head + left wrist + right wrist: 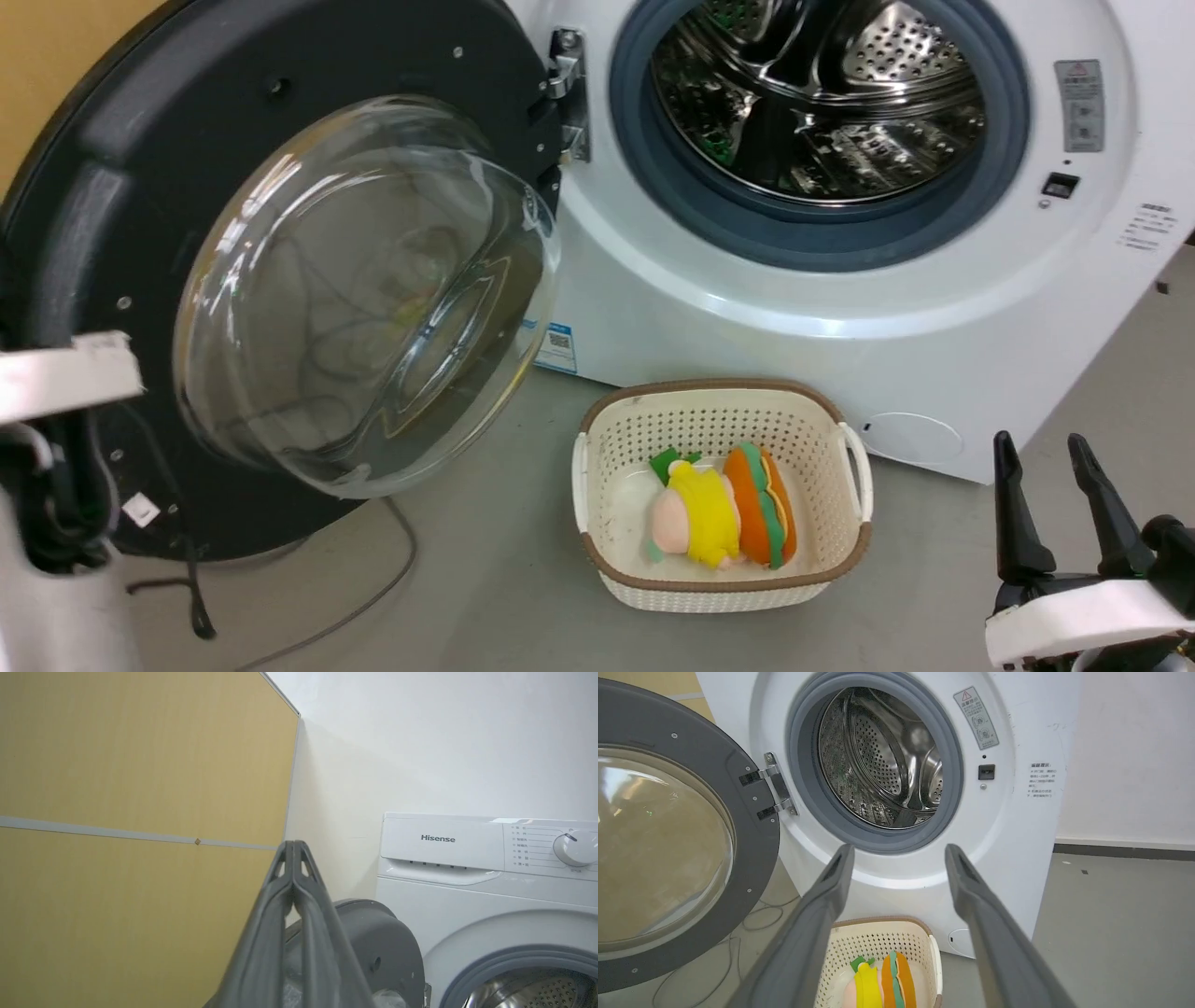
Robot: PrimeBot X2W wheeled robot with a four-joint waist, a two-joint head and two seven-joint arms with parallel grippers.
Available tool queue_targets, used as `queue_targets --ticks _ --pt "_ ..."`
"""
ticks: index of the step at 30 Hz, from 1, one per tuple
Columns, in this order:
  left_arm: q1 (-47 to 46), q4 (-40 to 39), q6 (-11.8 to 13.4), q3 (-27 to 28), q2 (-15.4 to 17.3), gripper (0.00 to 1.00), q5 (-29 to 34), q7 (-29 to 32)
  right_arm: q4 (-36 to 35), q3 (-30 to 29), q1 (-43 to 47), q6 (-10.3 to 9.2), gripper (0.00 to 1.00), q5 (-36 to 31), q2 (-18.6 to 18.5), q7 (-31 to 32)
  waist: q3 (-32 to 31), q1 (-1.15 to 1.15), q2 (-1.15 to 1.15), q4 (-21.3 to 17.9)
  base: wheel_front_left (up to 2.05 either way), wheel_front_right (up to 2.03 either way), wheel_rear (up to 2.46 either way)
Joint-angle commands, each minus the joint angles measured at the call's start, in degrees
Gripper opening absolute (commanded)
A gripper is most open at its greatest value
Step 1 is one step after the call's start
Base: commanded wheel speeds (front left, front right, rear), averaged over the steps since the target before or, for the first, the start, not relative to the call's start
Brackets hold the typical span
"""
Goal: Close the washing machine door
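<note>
The washing machine (747, 317) stands white with its steel drum (822, 93) exposed. Its round black door (93, 187) hangs wide open to the left, the glass bowl window (364, 299) bulging toward me. In the left wrist view my left gripper (293, 845) is shut with nothing in it, pointing past the door's dark rim (378, 942) just beyond its fingers. My left forearm (61, 378) crosses the door's lower left edge. My right gripper (1041, 457) is open at the lower right, apart from the machine. In the right wrist view, that open gripper (900, 851) faces the drum opening (887, 756).
A cream perforated basket (840, 411) holding plush toys (728, 513) sits on the grey floor in front of the machine. A dark cable (373, 579) trails on the floor under the door. A yellow wood panel (140, 765) stands to the machine's left.
</note>
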Motion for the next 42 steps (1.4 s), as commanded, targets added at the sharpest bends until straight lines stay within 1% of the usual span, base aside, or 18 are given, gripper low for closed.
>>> queue_targets --ticks 1,6,9,10,18,21,23,27,31,34,35,38,42 --pt "-2.6 1.0 -0.5 1.3 1.4 0.0 -2.0 0.0 0.3 -0.5 -0.9 0.25 1.0 0.7 0.1 -0.7 0.3 -0.01 0.0 1.0 0.0 0.0 0.0" --pt "-6.6 4.9 -0.7 3.7 3.6 0.0 -6.4 2.1 0.6 -1.0 -0.9 0.26 1.0 1.4 0.1 -1.3 0.6 -0.01 0.0 2.5 0.0 0.0 0.0" --pt "-9.0 7.4 -0.6 5.0 4.4 0.0 -9.6 3.9 0.7 -1.2 -0.9 0.27 1.0 1.7 0.1 -1.6 0.9 -0.01 0.0 3.3 0.0 0.0 0.0" --pt "-9.0 7.4 -0.6 5.0 4.4 0.0 -9.6 3.9 0.7 -1.2 -0.9 0.27 1.0 1.7 0.1 -1.6 0.9 -0.01 0.0 3.3 0.0 0.0 0.0" --pt "-14.5 17.4 0.7 8.2 7.5 0.0 -18.1 12.3 0.9 -2.0 -1.1 0.29 1.0 2.6 0.1 -2.6 1.6 -0.01 0.0 5.1 0.0 0.0 0.0" --pt "-15.9 20.2 0.6 9.2 9.0 0.0 -20.3 14.6 1.0 -2.3 -1.2 0.3 1.0 3.0 0.1 -3.0 2.0 -0.01 0.0 5.6 0.0 0.0 0.0" --pt "-16.9 22.3 0.6 9.7 9.3 0.0 -22.5 17.0 1.1 -2.5 -1.3 0.3 1.0 3.2 0.1 -3.2 2.2 -0.01 0.0 6.0 0.0 0.0 0.0" --pt "-18.3 26.5 0.3 10.6 10.1 0.0 -27.6 23.1 1.5 -2.6 -1.4 0.32 1.0 3.6 0.1 -3.7 2.5 -0.01 0.0 6.7 0.0 0.0 0.0" --pt "-18.9 30.5 -0.3 11.9 11.1 0.0 -31.5 27.3 1.7 -2.6 -1.6 0.33 1.0 4.1 0.1 -4.2 3.0 -0.01 0.0 7.2 0.0 0.0 0.0" --pt "-18.9 33.5 -1.0 12.3 11.6 0.0 -34.4 31.1 2.0 -2.4 -1.8 0.33 1.0 4.3 0.2 -4.5 3.3 -0.01 0.0 7.6 0.0 0.0 0.0" --pt "-18.5 35.1 -1.6 12.3 12.0 0.0 -36.3 33.7 2.1 -2.5 -2.0 0.34 1.0 4.5 0.2 -4.7 3.5 -0.01 0.0 7.8 0.0 0.0 0.0" --pt "-17.2 36.3 -2.5 11.0 12.6 0.0 -38.3 37.4 2.3 -2.3 -2.2 0.35 1.0 4.6 0.2 -5.1 3.9 -0.01 0.0 7.9 0.0 0.0 0.0" --pt "-15.3 35.9 -3.1 8.4 12.3 0.0 -41.8 42.1 2.2 -2.2 -2.5 0.36 1.0 4.5 0.2 -5.6 4.4 -0.01 0.0 8.4 0.0 0.0 0.0"
